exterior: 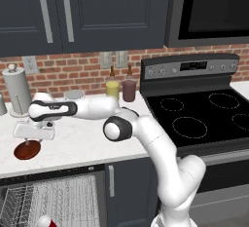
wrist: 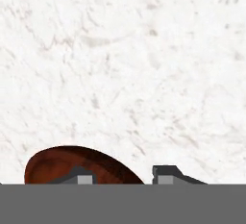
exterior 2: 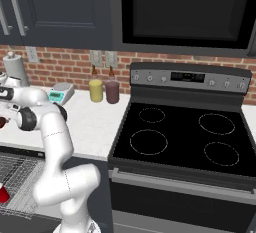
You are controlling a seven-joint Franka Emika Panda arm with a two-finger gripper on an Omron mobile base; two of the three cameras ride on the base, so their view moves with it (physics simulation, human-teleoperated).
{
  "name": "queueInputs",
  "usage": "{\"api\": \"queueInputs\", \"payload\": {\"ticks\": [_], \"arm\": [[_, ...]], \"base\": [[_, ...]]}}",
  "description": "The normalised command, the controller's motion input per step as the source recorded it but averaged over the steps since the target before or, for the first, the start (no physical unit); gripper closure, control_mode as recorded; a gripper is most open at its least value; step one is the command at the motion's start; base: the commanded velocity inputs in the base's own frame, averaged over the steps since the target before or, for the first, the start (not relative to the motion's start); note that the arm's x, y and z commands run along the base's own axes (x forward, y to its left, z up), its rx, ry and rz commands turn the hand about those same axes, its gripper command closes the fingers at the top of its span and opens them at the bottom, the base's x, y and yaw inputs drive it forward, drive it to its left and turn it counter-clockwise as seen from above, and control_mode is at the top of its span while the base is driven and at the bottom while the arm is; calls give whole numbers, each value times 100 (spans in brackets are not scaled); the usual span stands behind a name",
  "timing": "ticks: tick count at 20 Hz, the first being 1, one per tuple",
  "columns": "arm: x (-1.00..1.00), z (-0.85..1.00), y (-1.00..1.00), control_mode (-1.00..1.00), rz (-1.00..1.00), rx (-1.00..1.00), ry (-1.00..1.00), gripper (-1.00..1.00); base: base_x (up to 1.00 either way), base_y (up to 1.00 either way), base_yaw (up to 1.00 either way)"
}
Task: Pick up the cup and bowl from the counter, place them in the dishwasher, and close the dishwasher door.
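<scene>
Reddish-brown bowl (wrist: 72, 165) lies on the white marble counter (wrist: 144, 64), its rim passing between the fingertips (wrist: 166, 175) in your hand view — one tip over the bowl, the other just outside the rim. You cannot tell whether the jaws are pinching it yet. From the left base view, the gripper (exterior: 35, 136) hangs right over the bowl (exterior: 27, 149) above the dishwasher (exterior: 48, 199); the cup (exterior: 45, 221) sits in the rack.
</scene>
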Motion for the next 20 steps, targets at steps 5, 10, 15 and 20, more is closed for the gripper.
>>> {"api": "queueInputs", "payload": {"ticks": [5,10,15,20], "arm": [[-3,0,15,-100,0,-7,7,100],[-15,1,1,-100,-6,-31,17,100],[-67,17,0,-100,-10,-35,10,100],[-86,28,-7,-100,-10,-36,-1,100]], "base": [[0,0,0],[0,0,0],[0,0,0],[0,0,0]]}}
